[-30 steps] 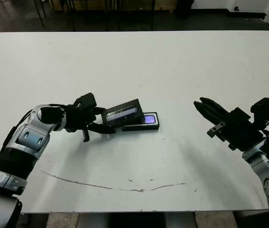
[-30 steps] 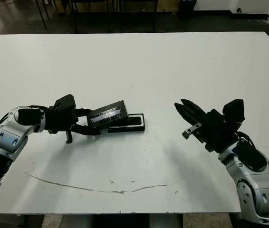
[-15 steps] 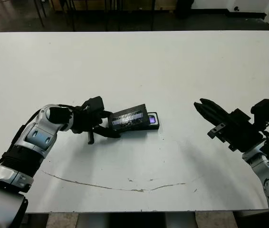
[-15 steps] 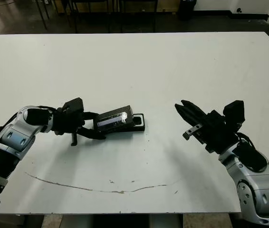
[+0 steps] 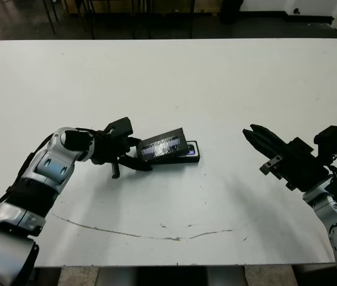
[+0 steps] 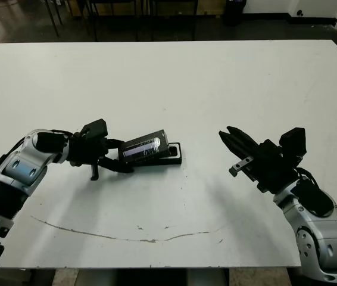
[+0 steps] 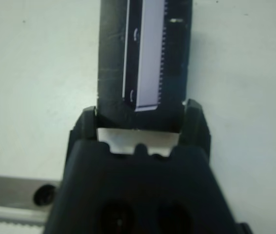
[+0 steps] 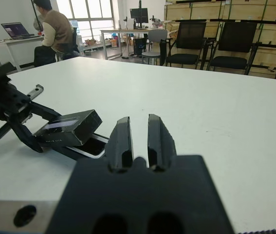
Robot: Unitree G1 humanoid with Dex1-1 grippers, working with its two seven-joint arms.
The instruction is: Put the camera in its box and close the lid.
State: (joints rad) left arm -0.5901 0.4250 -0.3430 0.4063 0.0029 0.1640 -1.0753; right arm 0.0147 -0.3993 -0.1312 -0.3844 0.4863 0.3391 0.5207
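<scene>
Left gripper (image 5: 134, 156): clamped on lid (image 5: 164, 144), tilted over box (image 5: 186, 158) just ahead. You level it, square edges, then lower.

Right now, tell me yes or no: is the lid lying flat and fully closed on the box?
No. The lid is tilted, its far end raised above the box, gripped by the left gripper.
</scene>
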